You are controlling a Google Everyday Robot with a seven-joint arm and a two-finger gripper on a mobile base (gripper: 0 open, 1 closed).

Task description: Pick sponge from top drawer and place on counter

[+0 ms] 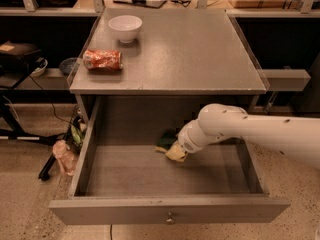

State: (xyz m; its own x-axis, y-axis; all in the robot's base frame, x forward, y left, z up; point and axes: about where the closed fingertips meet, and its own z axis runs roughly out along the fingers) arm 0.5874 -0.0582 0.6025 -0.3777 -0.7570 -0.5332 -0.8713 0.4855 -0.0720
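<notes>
The top drawer [165,214] is pulled wide open below the counter [185,49], with its small brass knob [170,217] on the front panel. The sponge [169,143] is at the back middle of the drawer, dark green on top and pale yellow below, tilted. My white arm comes in from the right, and my gripper [180,146] is at the sponge, right up against its right side. The wrist hides most of the gripper. The sponge still rests on the drawer floor.
A white bowl [125,27] and a crushed red-orange can [102,60] sit on the counter's left side. A shelf with metal posts and cables runs behind. Clutter and a stand's legs [60,154] lie on the floor at left.
</notes>
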